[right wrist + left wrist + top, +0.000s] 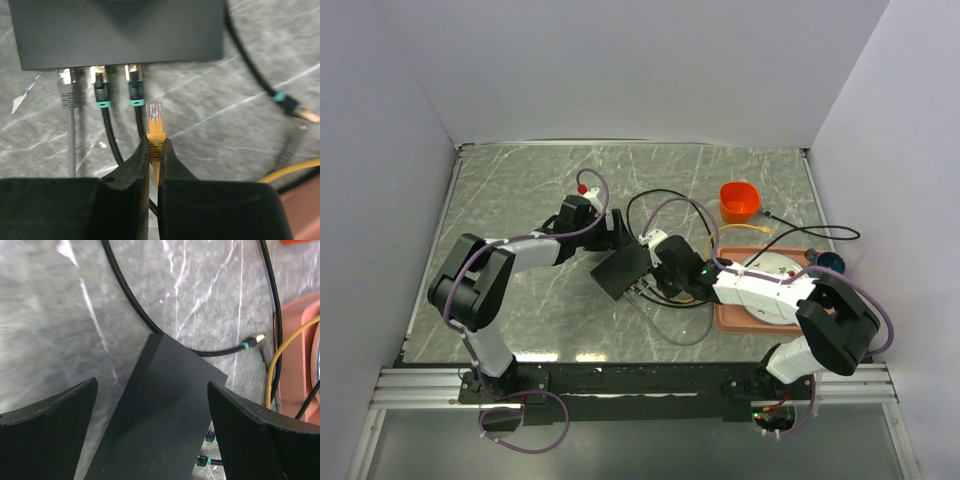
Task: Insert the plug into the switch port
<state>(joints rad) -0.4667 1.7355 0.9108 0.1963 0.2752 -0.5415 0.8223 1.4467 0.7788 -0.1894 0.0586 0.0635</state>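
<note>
Grey marble tabletop (520,200): right claw (155,142), clamped on clear-tipped yellow plug (155,115), hovered short of flat matte-black switch box (120,30). Left claw (152,385) gaped empty astride it; lining up with a free socket looked next.

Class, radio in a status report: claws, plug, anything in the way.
Left claw open, straddling switch. Right claw shut on yellow plug, tip just short of switch. Three cables already plugged alongside; gap ahead clear.
</note>
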